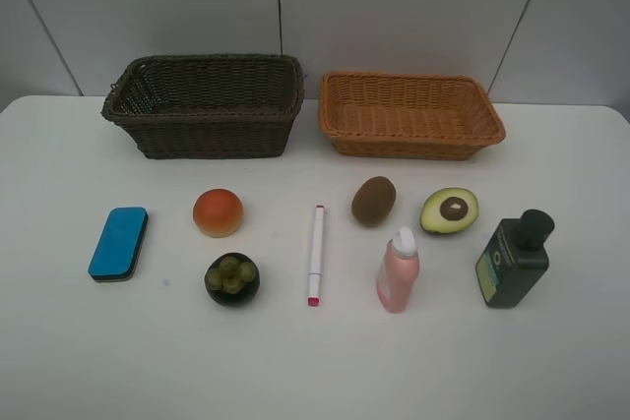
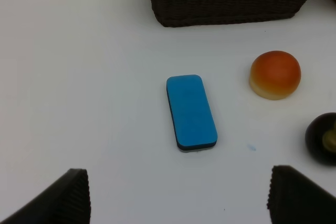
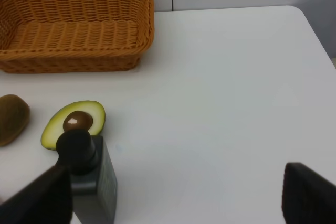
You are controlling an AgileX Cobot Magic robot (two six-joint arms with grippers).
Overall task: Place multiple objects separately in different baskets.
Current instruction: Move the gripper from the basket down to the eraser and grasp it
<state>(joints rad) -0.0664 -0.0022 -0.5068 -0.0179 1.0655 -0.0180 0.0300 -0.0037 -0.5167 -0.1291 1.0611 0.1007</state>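
Fingers [image 2: 63, 198] of my left gripper [image 2: 181, 195] stand wide apart with nothing between them. I hover over the table [image 1: 59, 341], angled down toward the eraser [image 2: 191, 112], which lies flat and untouched. My right gripper [image 3: 178, 195] is likewise spread wide and empty. The green bottle [image 3: 92, 177] stands upright just beside one finger; whether they touch I cannot tell.

High view, marker [image 1: 316, 254] taken as dial centre:
- eraser at 9 o'clock
- bun [image 1: 218, 211] at 10
- mangosteen [image 1: 232, 278] between 8 and 9
- kiwi [image 1: 374, 200] between 1 and 2
- avocado [image 1: 449, 210], cut face up, at 2
- pink bottle [image 1: 398, 272] between 3 and 4
- green bottle at 3, farthest out
- brown basket [image 1: 207, 135] at 11 and tan basket [image 1: 413, 140] at 1, side by side

All eight items lie outside both baskets.

Markings: the green bottle carries a pale label with a round emblem; its lettering is too small to read.
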